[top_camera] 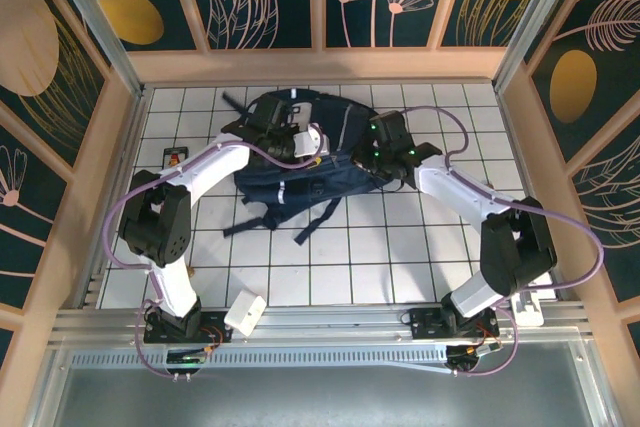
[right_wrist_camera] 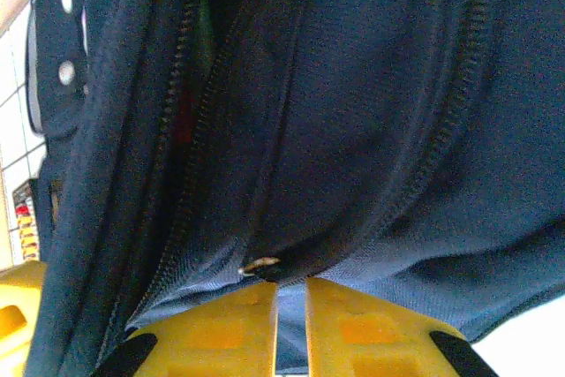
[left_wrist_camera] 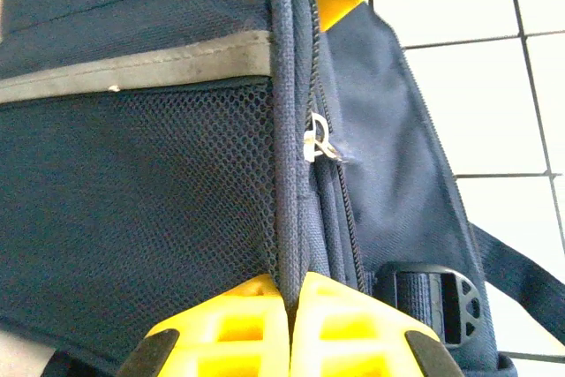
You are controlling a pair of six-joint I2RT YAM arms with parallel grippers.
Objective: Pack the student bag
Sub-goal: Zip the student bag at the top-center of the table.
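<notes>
Starting at the left of the white tiled table (top_camera: 400, 247), a small dark and red object (top_camera: 176, 156) lies near the left wall, apart from everything else. Beside it, toward the middle and far half of the table, the student bag (top_camera: 290, 187) lies flat with its dark straps (top_camera: 318, 217) trailing toward the arms. The left gripper (left_wrist_camera: 290, 302) reaches onto the bag's left part. Its yellow fingers (left_wrist_camera: 234, 328) are pressed together, pinching a navy seam that runs between the mesh side pocket (left_wrist_camera: 132, 209) and a partly open zipper with a small metal pull (left_wrist_camera: 316, 143). A black buckle (left_wrist_camera: 437, 302) sits just right of those fingers. The right gripper (right_wrist_camera: 291, 306) meets the bag's right part, a thin slot between its fingers (right_wrist_camera: 371, 333), which touch the fabric just below a zipper pull (right_wrist_camera: 260, 264). Whether they grip anything, I cannot tell.
</notes>
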